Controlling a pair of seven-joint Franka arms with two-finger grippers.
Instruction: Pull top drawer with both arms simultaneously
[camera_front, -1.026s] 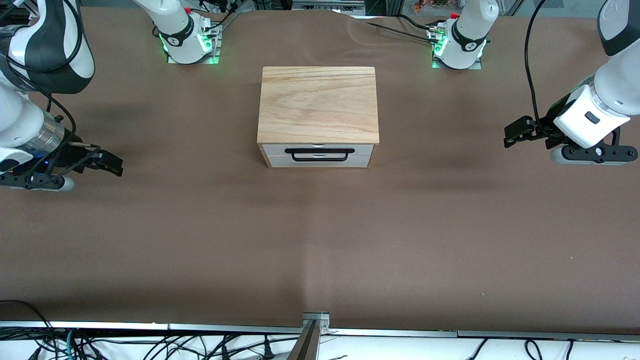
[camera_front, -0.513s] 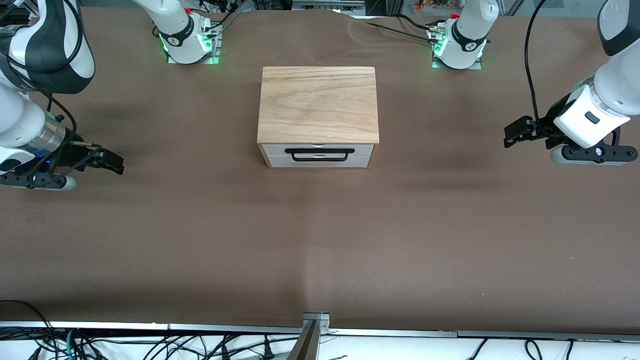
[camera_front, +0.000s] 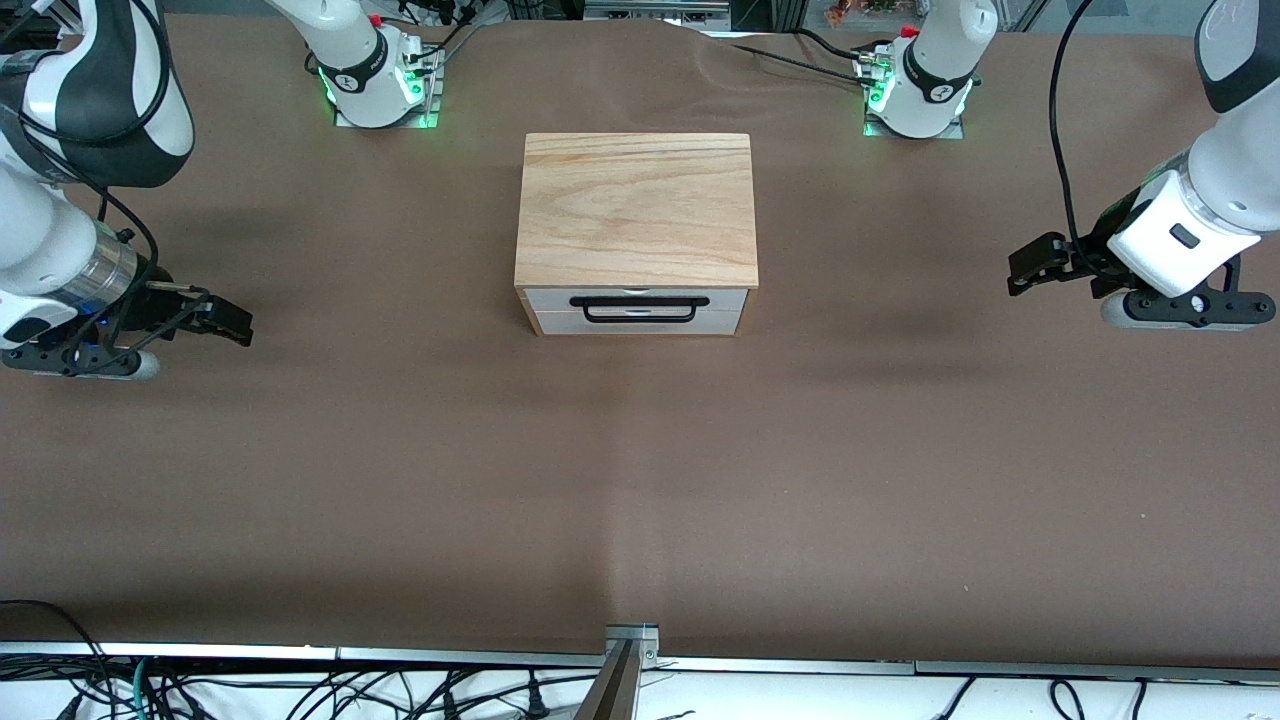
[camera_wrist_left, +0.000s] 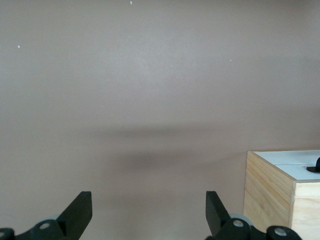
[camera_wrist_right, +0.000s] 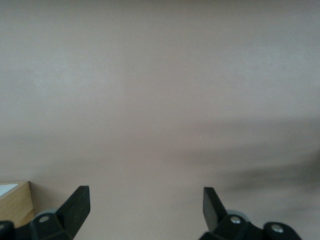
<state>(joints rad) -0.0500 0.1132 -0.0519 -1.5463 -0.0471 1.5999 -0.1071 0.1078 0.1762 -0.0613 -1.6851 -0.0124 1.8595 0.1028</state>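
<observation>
Top drawer (camera_front: 636, 308): shut flush in the cabinet (camera_front: 636, 210) at mid-table, white front with black handle (camera_front: 633, 309) facing the front camera, untouched. Left gripper (camera_front: 1030, 266): over bare table (camera_front: 640, 480) toward the left arm's end, well apart from the cabinet, fingers (camera_wrist_left: 80, 212) spread wide, nothing held. Right gripper (camera_front: 222, 323): over bare table toward the right arm's end, likewise well apart, fingers (camera_wrist_right: 77, 205) spread wide and empty.

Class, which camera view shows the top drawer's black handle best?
The front view: the whole handle shows on the top drawer, which is shut. The left wrist view catches only the handle's end beside the cabinet's corner. The right wrist view shows just a cabinet corner, no handle.
</observation>
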